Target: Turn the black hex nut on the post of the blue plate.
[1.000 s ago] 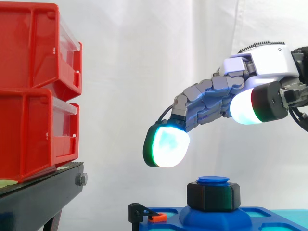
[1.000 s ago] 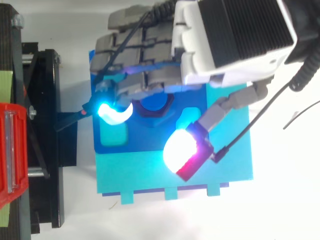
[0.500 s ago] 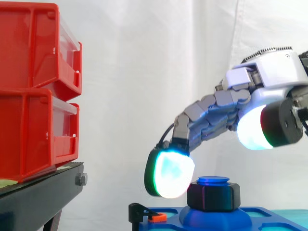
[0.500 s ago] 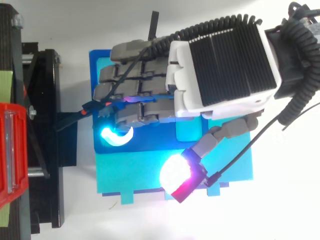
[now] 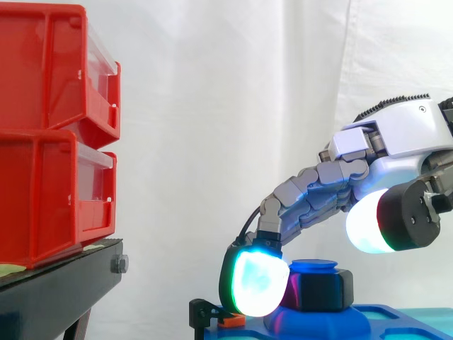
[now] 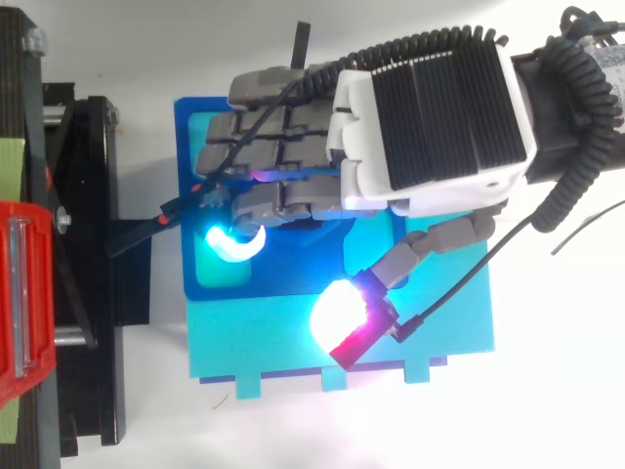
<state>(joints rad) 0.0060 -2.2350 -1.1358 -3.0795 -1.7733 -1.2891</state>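
Lower than half a second ago, the hand [image 5: 396, 138] has dropped so that its leading fingertip pad [image 5: 256, 283], glowing cyan with a green rim, now sits level with the black hex nut [image 5: 322, 289] instead of at its upper corner. The thumb pad [image 5: 368, 223] has come down a little too, but it hangs above and to the right of the nut, well clear of it.

In the side view the fingers reach down and left in a gentle curve, side by side. The leading pad covers the nut's left edge, and a magenta glow falls on the face next to it. Whether pad and nut actually touch cannot be told. Thumb and fingers stand apart, closed on nothing.

The nut sits on the blue post [image 5: 313, 267], whose flat cap shows just above it, in the middle of the blue plate [image 5: 382, 319]. From above, the fingers lie across the plate [image 6: 190, 137] and hide the nut, while the thumb pad [image 6: 342, 318] hovers over the cyan base [image 6: 264, 342].

A small black clip [image 5: 204, 312] with an orange piece [image 5: 230, 320] stands at the plate's left edge. Stacked red bins [image 5: 49, 134] rest on the black stand [image 5: 56, 301] to the left, before the white curtain [image 5: 212, 106].
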